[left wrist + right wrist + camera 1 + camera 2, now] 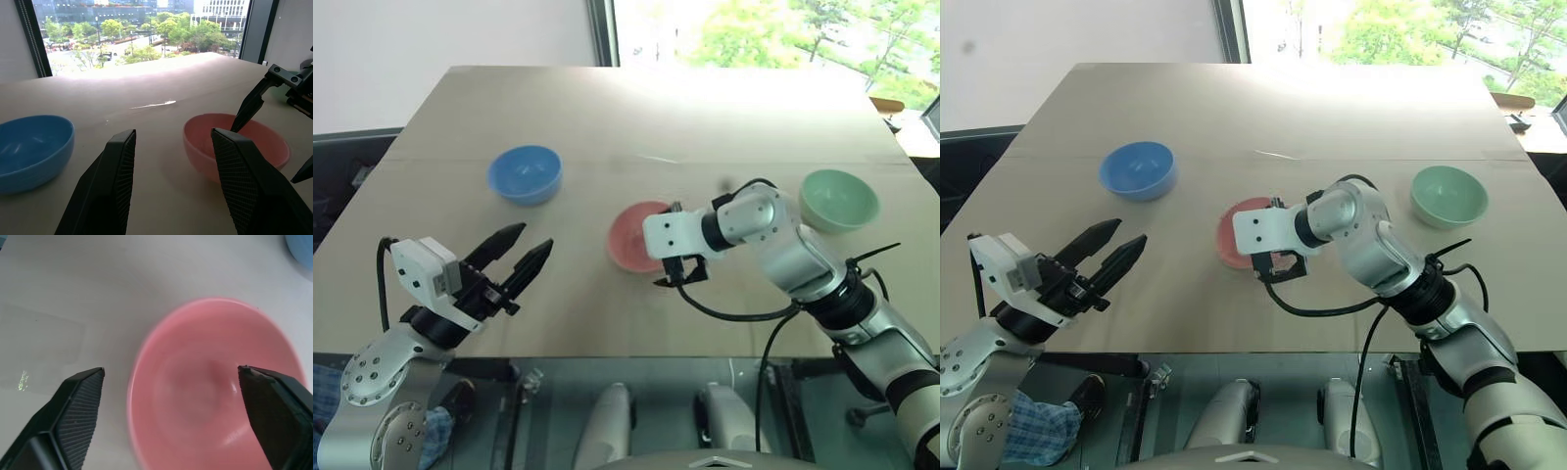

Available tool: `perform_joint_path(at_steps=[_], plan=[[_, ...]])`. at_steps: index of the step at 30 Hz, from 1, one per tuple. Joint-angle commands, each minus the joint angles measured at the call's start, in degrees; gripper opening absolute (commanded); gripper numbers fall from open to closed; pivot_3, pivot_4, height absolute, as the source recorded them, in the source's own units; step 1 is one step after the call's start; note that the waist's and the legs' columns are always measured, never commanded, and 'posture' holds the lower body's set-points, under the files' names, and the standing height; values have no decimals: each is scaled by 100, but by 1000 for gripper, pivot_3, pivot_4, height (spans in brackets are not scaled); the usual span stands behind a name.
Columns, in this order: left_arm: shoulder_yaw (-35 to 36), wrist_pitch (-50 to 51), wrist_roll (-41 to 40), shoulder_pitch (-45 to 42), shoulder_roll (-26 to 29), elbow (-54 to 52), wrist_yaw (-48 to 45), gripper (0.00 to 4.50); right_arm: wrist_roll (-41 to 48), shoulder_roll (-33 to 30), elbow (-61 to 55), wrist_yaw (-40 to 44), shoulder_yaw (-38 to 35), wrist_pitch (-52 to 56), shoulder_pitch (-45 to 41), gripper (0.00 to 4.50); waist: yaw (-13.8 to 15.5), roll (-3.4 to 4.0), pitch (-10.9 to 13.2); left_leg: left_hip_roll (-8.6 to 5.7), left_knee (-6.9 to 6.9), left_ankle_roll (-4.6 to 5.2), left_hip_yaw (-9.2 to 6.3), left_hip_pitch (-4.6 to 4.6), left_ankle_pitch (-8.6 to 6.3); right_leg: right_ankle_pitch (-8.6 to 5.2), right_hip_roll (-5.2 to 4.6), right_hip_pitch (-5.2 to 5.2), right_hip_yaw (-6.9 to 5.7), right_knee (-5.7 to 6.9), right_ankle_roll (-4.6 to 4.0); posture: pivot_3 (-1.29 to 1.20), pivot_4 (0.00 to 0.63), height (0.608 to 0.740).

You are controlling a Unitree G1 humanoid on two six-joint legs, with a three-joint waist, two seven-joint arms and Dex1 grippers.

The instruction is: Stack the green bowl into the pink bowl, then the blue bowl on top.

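The pink bowl (628, 238) sits upright near the middle of the table. My right gripper (171, 371) hangs just above it, open, pointing down. One finger is outside the rim and the other over the inside, with nothing held. The green bowl (839, 199) stands alone at the right, beyond my right arm. At the left rear of the table is the blue bowl (524, 174). My left gripper (533, 236) hovers open and empty near the front left, aimed between the blue bowl (32, 149) and the pink bowl (234, 147).
The tan table (607, 117) runs back to a bright window. Its front edge lies just below both grippers. A black cable (734, 315) loops under my right wrist, near the pink bowl. Bare table separates the three bowls.
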Motion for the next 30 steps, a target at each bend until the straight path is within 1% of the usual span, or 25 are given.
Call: perform_joint_path(at_steps=[1,5,8,12,15,17,20,25,30], plan=[[-66,-125,27,-39,-27,-38,-49,2582,259,-198,-222,16,-429,305,-159,4423,10,0,0,0,0,0,0,0,0,0,0,1,0,0,0,0,150,740],[-192,-113,35,-135,-44,-36,-54,2582,731,-859,156,286,-1076,172,-363,4423,25,-1,2,-4,0,0,-1,-3,0,0,-4,0,-2,-2,0,0,150,740],[-286,-59,-77,-258,-47,-60,-79,2582,711,-1364,944,-3,-1510,246,-573,4423,15,-1,1,-4,1,1,1,-3,0,0,-6,1,-1,-3,0,0,150,740],[-460,15,-144,-521,-44,-53,-61,2582,565,-1807,1826,-451,-1737,251,-614,4423,20,-2,1,-5,0,1,3,-3,0,0,-6,2,0,-6,0,0,150,740],[-599,77,-191,-674,-15,-47,-108,2582,535,-1937,2324,-771,-1883,484,-607,4423,-8,-2,1,-5,-1,1,11,-4,0,0,-6,-3,8,-4,0,0,150,740],[-773,170,-236,-753,83,-103,-239,2582,602,-2075,2725,-912,-2019,686,-480,4423,-8,-1,2,-4,-2,1,16,-4,0,0,-6,-4,13,-4,0,0,150,740],[-987,253,-186,-757,295,-176,-531,2582,534,-2211,3153,-1242,-2090,714,-368,4423,7,-1,2,-5,-2,2,16,-8,-1,0,-6,-5,12,-7,0,0,150,740],[-1164,250,-103,-967,420,-60,-690,2582,615,-2288,3393,-1465,-2193,923,-311,4423,-13,10,11,-5,-2,2,19,-8,-1,0,-6,-7,15,-6,0,0,150,740],[-1365,343,-105,-1149,539,-14,-863,2582,714,-2384,3335,-1512,-2248,1285,-78,4423,0,11,11,-4,-2,2,18,-7,-1,0,-3,-5,15,-5,0,0,150,740]])
